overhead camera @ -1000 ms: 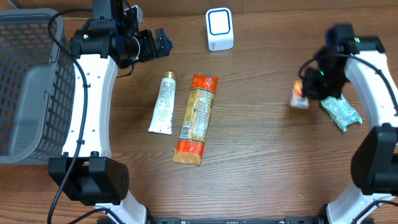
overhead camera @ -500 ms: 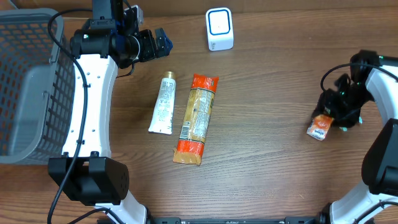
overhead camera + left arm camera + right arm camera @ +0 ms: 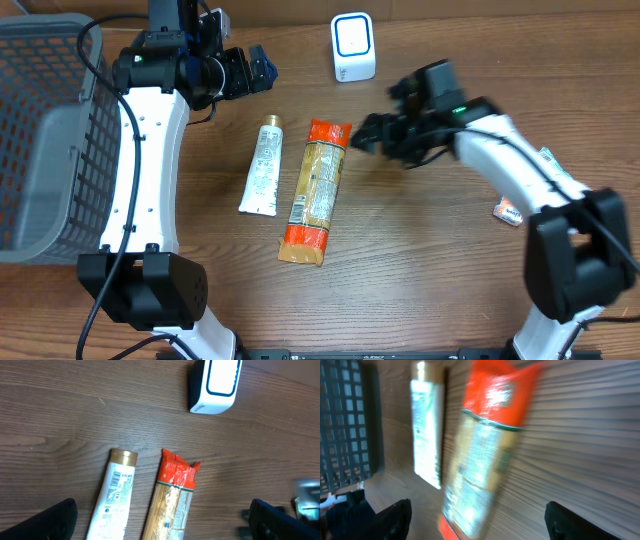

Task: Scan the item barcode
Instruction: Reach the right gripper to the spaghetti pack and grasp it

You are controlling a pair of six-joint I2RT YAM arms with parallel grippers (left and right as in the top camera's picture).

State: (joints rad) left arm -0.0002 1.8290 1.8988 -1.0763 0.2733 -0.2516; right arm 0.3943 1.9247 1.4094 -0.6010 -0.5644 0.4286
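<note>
Overhead first: the scanner [image 3: 353, 46] stands at the far edge of the table [image 3: 430, 280], so anything scanned has to be carried up to it. The long orange packet [image 3: 315, 190] lies flat mid-table, just beside a white tube [image 3: 263, 165]. The right gripper [image 3: 368, 138] hovers near the packet's top end, which I'd guess makes that the item it's after (it's blurry here, so take that loosely). The left gripper [image 3: 258, 68] hangs up by the basket [image 3: 60, 120], out of the way. A small orange pack [image 3: 508, 211] lies well apart on the right.

Left wrist: its fingers [image 3: 45, 520] sit in the bottom corners, spread wide with nothing between them, so it's released.

Right wrist: looking down on the packet, fingers [image 3: 390, 520] spread either side, released and empty, probably lining up to straddle it.
</note>
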